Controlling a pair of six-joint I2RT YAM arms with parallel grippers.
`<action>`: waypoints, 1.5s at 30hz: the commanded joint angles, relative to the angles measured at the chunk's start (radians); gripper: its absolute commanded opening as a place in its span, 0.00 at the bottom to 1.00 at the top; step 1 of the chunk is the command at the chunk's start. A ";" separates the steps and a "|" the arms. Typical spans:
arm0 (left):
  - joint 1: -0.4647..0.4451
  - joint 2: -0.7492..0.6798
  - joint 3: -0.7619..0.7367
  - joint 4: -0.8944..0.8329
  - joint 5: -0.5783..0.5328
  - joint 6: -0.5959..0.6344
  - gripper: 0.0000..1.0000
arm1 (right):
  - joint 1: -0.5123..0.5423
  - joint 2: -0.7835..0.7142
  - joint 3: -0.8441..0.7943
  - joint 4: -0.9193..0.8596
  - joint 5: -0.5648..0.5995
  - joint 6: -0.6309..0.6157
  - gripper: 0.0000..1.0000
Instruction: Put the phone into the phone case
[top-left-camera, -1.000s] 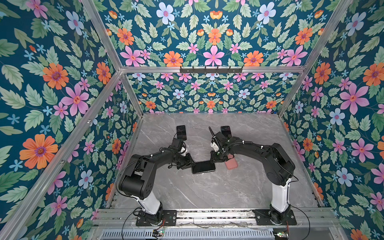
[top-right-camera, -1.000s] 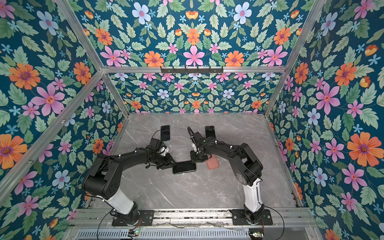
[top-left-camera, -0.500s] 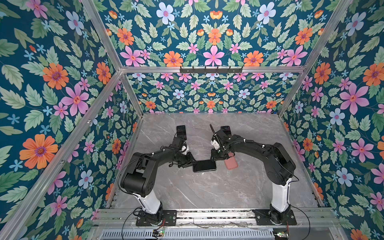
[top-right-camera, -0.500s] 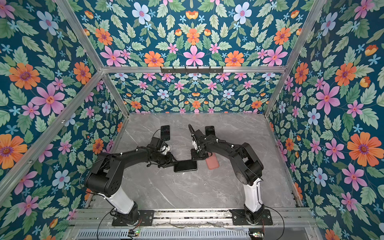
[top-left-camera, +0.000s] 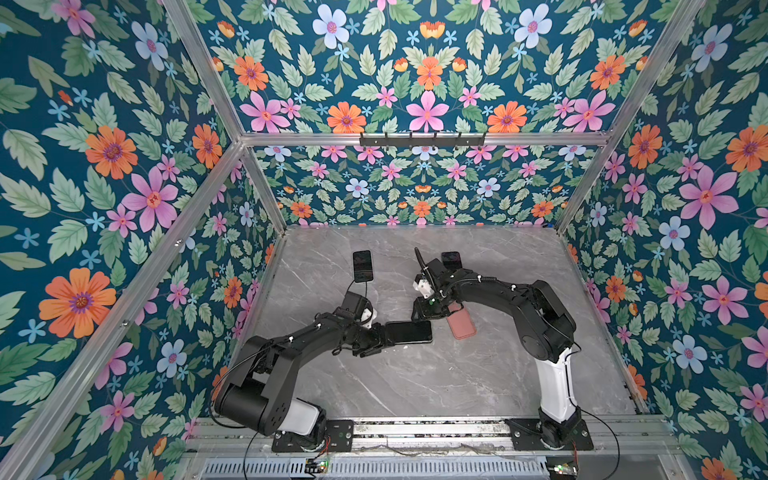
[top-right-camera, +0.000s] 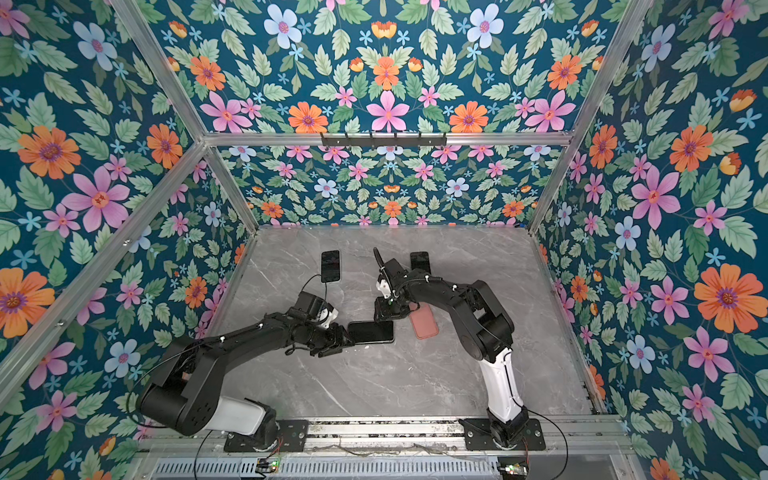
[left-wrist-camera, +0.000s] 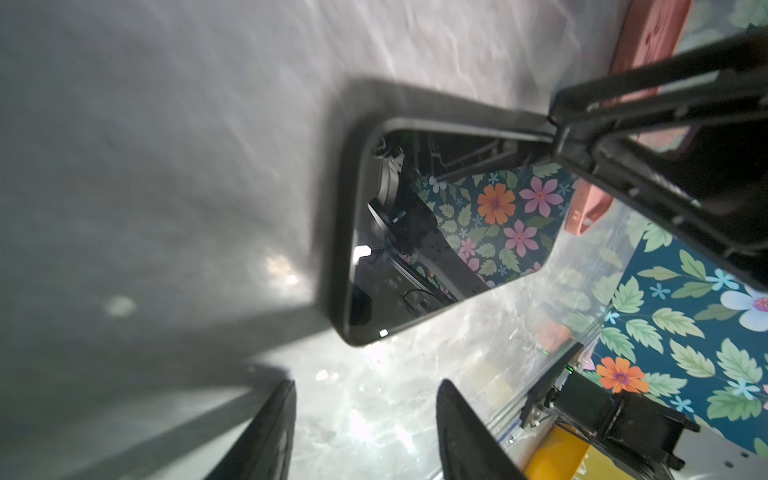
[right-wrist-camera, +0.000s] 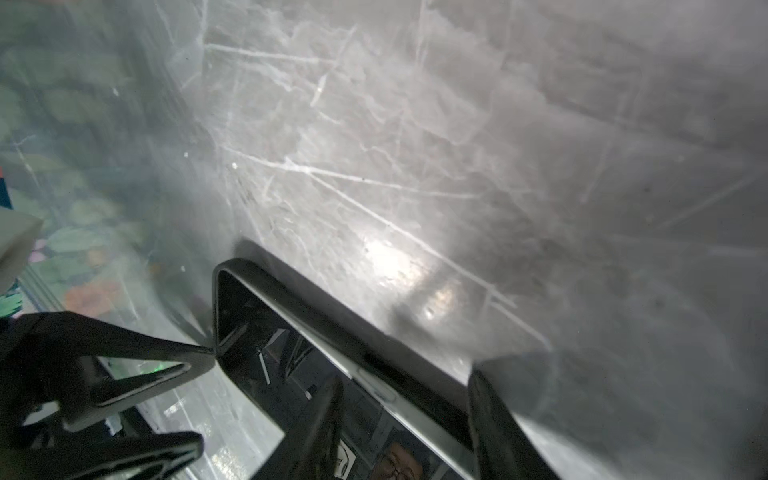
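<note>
We log: phone (top-left-camera: 408, 331) flat, screen up; case (top-left-camera: 461, 323) just beside at its 3 o'clock. Left gripper (left-wrist-camera: 368, 384) unclenched at 9 o'clock end, right gripper (top-left-camera: 424, 313) unclenched astride 1 o'clock edge, likely to square it.

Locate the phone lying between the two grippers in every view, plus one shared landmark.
In a top view: phone mid-table, just left of the pink case.
In a top view: same spot, left of the case.
Left wrist: fills the middle, screen mirroring wallpaper flowers.
Right wrist: one corner and a long edge, against the marble.
Landmark: the pink case; absent from the right wrist.
</note>
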 joint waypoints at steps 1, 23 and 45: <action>-0.030 0.004 -0.021 0.044 0.004 -0.053 0.55 | 0.002 -0.016 -0.035 -0.009 -0.055 -0.004 0.48; -0.067 0.201 0.130 0.065 -0.026 -0.041 0.32 | 0.101 -0.162 -0.274 0.088 -0.095 0.122 0.38; -0.109 0.055 0.153 -0.113 -0.157 -0.161 0.31 | 0.114 -0.330 -0.446 0.190 0.022 0.434 0.45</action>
